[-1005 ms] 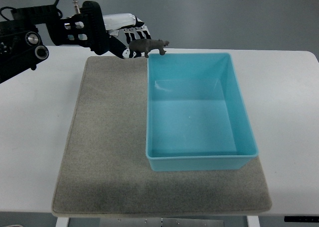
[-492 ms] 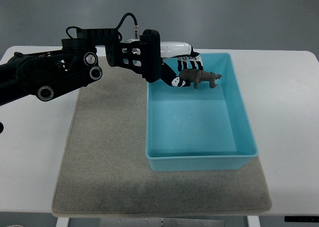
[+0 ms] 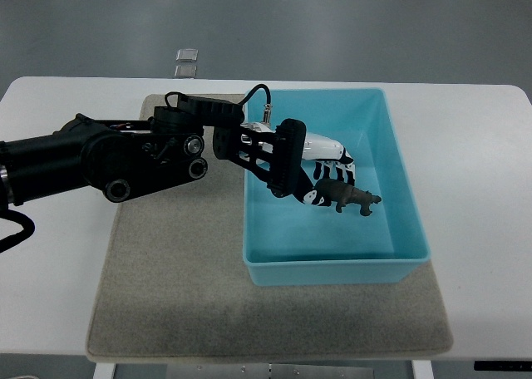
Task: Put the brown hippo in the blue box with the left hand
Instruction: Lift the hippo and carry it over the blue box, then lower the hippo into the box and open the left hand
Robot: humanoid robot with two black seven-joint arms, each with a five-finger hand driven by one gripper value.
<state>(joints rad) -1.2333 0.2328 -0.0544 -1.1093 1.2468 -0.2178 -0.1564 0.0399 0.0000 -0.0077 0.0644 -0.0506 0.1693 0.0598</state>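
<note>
Your left hand (image 3: 328, 173) is grasping the brown hippo (image 3: 349, 197), though its fingers crowd over the toy's rear, so you can't make out the exact grip. You also can't tell whether the hippo's feet touch the floor of the blue box (image 3: 399, 188); it sits within the box's outline, toward the middle right. Half a second ago it hung nearer the far wall. Your arm has reached farther in over the grey mat (image 3: 174, 271) on the white surface (image 3: 482, 146).
</note>
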